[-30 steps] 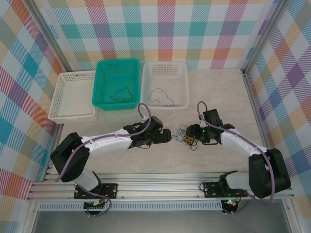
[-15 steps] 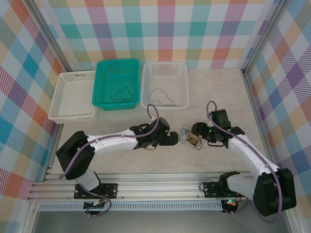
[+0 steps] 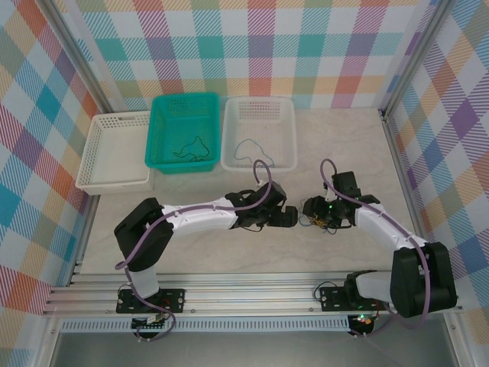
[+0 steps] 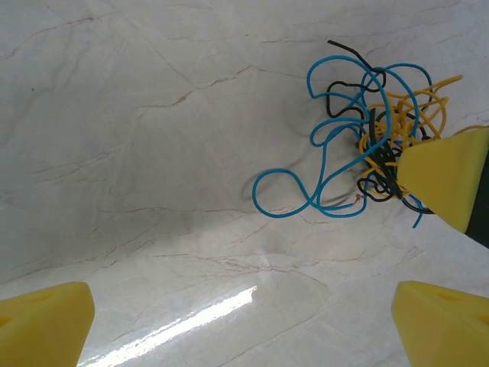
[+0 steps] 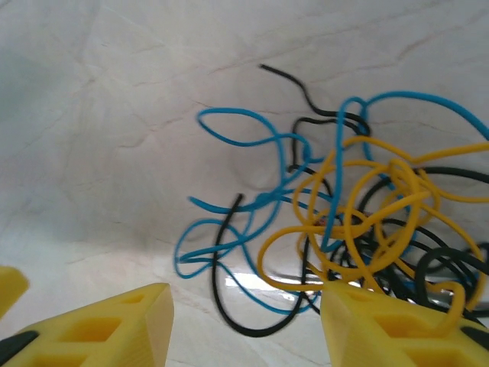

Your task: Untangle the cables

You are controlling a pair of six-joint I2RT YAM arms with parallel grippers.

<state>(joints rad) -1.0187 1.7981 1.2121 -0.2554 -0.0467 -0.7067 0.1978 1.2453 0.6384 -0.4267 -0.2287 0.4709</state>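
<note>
The table (image 3: 367, 153) is carrying a white basket (image 3: 258, 100). On that basket's near side, the left gripper (image 4: 244, 321) is gaping wide and empty. The right gripper (image 5: 246, 302) is standing half-open, touching the cables (image 4: 374, 138), which are lying tangled there.

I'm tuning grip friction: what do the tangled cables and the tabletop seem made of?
The cables: thin wire in smooth plastic-looking sheathing, blue, black and yellow; they hold springy loops. The tabletop: pale marble-look surface, polished, with veins and a glare streak; possibly laminate.
</note>
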